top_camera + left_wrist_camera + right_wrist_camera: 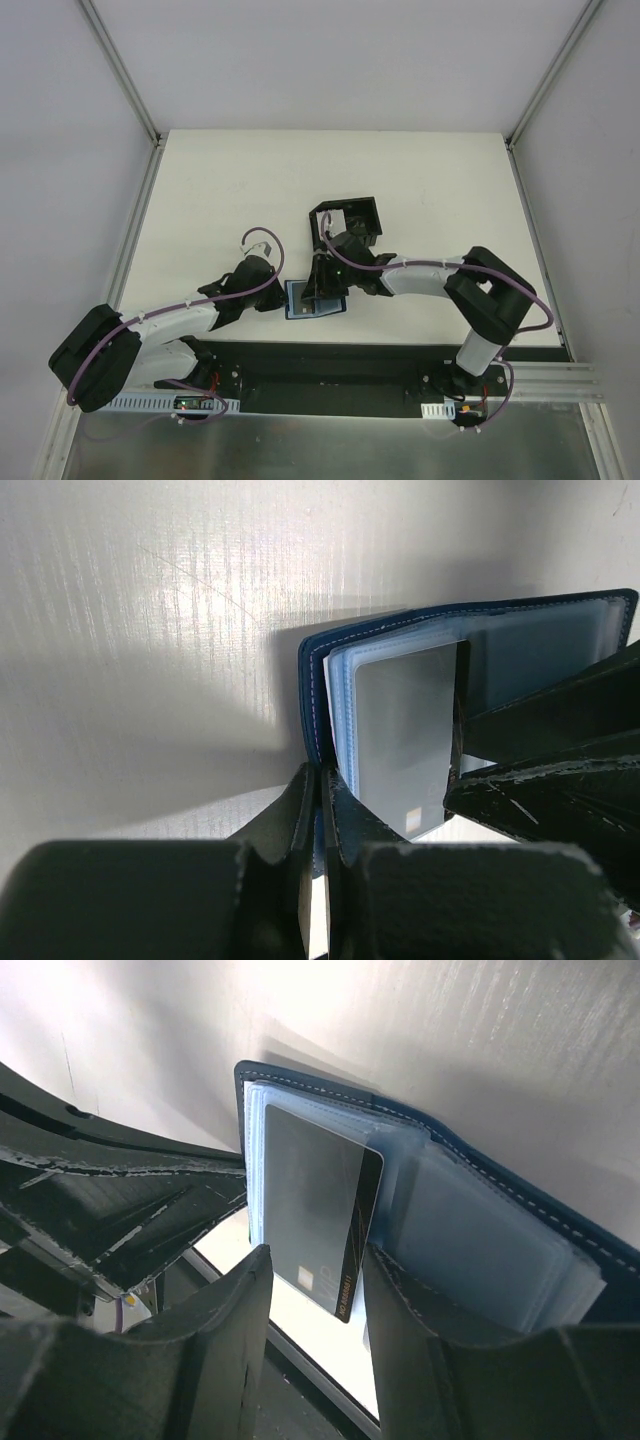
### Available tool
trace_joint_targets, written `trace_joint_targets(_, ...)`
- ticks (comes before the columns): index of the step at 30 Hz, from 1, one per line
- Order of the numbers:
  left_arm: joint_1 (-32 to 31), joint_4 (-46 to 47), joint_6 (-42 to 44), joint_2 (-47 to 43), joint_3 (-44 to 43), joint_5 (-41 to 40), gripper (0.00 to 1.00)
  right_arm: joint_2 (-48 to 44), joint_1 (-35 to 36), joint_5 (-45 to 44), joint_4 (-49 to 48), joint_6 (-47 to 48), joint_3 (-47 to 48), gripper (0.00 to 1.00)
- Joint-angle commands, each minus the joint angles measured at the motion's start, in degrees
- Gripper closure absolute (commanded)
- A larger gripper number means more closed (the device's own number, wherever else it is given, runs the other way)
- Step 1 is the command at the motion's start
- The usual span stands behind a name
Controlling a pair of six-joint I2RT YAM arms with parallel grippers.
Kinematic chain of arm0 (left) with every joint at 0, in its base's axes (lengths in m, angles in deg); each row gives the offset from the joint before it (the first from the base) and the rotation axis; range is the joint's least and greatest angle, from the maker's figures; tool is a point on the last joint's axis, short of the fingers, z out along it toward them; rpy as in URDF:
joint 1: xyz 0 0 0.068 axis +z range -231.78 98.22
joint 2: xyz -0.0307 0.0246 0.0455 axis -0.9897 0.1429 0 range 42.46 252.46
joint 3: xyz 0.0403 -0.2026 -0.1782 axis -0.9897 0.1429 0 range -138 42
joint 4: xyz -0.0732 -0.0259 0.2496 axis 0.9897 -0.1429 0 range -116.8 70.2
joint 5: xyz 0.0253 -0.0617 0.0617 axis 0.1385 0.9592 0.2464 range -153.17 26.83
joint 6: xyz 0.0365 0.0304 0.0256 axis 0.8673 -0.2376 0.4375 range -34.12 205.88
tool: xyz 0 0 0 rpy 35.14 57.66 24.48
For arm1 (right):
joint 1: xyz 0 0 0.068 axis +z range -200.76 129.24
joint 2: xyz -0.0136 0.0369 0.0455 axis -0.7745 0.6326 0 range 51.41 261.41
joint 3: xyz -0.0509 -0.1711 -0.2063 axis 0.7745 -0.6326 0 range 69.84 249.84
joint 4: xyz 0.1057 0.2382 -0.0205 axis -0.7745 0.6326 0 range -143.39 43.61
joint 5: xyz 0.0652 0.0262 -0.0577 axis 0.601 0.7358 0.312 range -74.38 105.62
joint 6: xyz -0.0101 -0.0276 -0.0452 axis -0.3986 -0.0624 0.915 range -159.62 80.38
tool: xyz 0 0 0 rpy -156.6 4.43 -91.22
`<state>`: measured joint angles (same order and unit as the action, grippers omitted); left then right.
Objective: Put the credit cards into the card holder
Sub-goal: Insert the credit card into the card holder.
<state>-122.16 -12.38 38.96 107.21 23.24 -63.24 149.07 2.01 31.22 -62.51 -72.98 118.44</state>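
**Card almost all the way into its sleeve: push straight, brace the cover**

The right end effector stands about half open. Its fingers are at the right long edge of the credit card. Nearly the whole card sits inside a clear sleeve of the card holder, with only its dark right edge strip out. The holder lies open on the table. The left end effector is fully closed, pinching the holder's blue cover at the edge nearest it. The card lies just to the right of that pinch.

The step in hand looks like seating the card. It probably goes best if the right arm drives the card along the sleeve's own line and keeps it low and flat. From the right wrist the card looks slightly skewed to the sleeve, so a leading corner could catch on the plastic. The left pinch should hold firm so the holder does not slide away under the push. Letting go makes sense only once the sleeve grips the whole card.

The sleeves to the right of the right fingers look clear, and no card shows in them. A black box sits beyond the right end effector. I cannot tell what it holds.
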Motion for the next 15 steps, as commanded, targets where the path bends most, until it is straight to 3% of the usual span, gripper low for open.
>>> trace_joint_targets(1, 0.7, -1.6, 1.0, -0.4, -0.1, 0.0, 1.00, -0.5, 0.5, 1.0, -1.1, 0.7, 1.9, 0.57)
trace_joint_targets(8, 0.7, -2.7, 1.4, -1.2, -0.7, 0.0, 1.00, -6.3, -0.1, -6.9, 3.0, 2.5, -1.6, 0.57)
trace_joint_targets(15, 0.7, -3.5, 1.5, -1.7, -1.0, -0.3, 1.00, -8.3, -0.4, -14.4, 14.1, 4.8, -1.3, 0.61)
